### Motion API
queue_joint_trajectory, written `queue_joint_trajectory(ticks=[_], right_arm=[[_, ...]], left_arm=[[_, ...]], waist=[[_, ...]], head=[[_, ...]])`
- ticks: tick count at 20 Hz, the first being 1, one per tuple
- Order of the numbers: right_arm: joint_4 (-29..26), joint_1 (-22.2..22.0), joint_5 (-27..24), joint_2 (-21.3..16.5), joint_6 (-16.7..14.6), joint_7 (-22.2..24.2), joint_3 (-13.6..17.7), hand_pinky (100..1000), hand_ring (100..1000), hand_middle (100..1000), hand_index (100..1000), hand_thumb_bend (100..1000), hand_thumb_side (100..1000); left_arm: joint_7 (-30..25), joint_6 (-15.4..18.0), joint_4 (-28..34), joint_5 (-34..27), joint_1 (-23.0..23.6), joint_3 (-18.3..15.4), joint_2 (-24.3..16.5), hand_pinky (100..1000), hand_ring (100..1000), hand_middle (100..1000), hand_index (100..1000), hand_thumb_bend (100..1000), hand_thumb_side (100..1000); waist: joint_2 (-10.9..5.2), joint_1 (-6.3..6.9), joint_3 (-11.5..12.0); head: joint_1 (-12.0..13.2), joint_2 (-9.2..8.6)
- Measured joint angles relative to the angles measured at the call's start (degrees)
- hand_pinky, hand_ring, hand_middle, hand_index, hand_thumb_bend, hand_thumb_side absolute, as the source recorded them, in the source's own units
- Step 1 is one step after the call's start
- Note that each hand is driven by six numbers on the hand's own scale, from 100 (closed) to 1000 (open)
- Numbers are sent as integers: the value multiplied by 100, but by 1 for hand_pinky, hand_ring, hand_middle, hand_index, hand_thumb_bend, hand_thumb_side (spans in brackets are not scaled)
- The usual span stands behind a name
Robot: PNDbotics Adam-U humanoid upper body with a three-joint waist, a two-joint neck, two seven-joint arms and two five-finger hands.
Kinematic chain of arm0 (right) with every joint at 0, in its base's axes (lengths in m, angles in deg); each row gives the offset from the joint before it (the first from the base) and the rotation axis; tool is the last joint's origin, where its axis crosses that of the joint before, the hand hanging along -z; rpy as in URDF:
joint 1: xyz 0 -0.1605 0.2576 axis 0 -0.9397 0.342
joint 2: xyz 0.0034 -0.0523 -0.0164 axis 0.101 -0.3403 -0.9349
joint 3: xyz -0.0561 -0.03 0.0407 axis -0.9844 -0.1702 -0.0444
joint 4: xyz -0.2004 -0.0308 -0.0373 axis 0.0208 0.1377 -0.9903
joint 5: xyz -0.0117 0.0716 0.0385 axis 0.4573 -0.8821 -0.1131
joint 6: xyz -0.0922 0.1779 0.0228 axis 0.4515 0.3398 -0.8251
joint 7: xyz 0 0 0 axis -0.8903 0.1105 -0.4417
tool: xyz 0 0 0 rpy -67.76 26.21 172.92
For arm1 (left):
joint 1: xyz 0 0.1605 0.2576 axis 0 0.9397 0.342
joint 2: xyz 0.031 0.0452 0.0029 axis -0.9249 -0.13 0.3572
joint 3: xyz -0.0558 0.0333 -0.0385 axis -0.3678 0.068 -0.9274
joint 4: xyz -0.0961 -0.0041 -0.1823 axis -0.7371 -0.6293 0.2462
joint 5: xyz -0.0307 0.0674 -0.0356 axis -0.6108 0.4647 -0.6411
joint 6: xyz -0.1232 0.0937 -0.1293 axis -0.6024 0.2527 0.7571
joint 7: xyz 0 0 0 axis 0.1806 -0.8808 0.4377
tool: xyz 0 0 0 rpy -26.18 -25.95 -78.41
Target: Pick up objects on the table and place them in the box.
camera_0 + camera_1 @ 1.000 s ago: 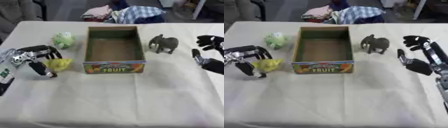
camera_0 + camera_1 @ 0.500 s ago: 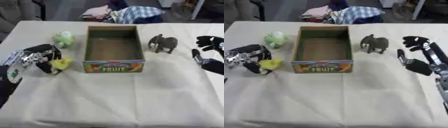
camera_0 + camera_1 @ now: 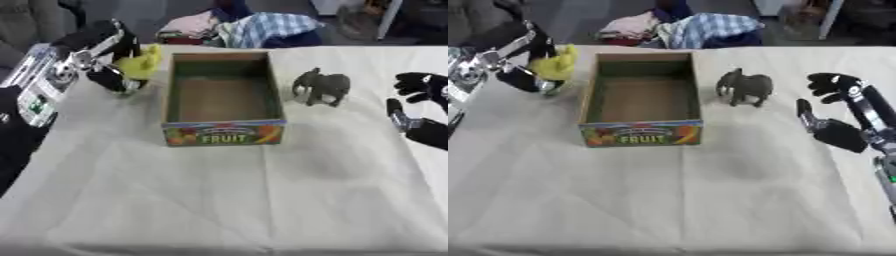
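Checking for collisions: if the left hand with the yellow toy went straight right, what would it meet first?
Probably the fruit box, its left wall. The left hand holds the yellow toy beside it, though height is unclear.

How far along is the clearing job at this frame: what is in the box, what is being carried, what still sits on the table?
Nothing is done yet: the box shows only its bare brown floor. In hand: the left hand is curled round a yellow toy, lifted beside the box's far left corner, not yet over the opening. Left: the grey elephant stands on the table right of the box. The right hand hangs open at the right edge.
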Motion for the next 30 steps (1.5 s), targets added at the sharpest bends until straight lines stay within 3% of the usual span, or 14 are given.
queue_joint_trajectory(ticks=[9,11,12,13,14,15,18,22,30], right_arm=[[1,143,-18,64,-56,153,-145,708,747,714,850,154,417],[2,159,-36,88,-59,171,-156,708,746,713,850,152,419],[3,164,-46,99,-63,180,-168,708,746,713,850,153,419],[3,172,-52,102,-66,186,-178,708,746,713,850,153,419],[4,175,-54,103,-67,188,-179,708,746,713,850,152,419],[7,175,-54,103,-68,189,-179,708,746,713,850,152,420],[26,167,-55,103,-68,189,-177,707,746,712,850,151,420],[35,122,-55,103,-67,187,-173,707,746,712,850,149,422],[65,48,-55,103,-59,170,-139,707,745,711,850,147,423]], left_arm=[[643,198,-1463,1096,-408,-224,1176,633,434,389,517,430,100],[730,278,-1735,1298,-423,-256,1345,666,522,500,613,473,100],[751,327,-1843,1380,-424,-258,1412,711,619,602,707,561,119],[748,391,-1927,1442,-424,-258,1463,734,665,658,740,584,137],[714,464,-1983,1472,-424,-257,1495,788,751,761,806,655,212],[641,544,-2007,1476,-423,-253,1507,803,775,789,831,702,262],[244,751,-1944,1347,-415,-211,1488,840,846,884,920,781,320],[-50,810,-1469,928,-366,-152,1271,840,816,846,891,808,340],[-102,308,-130,289,-150,-342,265,816,779,806,856,805,330]], waist=[[48,26,-361],[60,35,-402],[65,33,-412],[67,32,-412],[67,32,-412],[67,32,-410],[67,32,-361],[57,32,-273],[-2,34,-125]], head=[[176,0],[205,0],[218,0],[223,0],[224,0],[224,0],[219,0],[195,0],[149,0]])
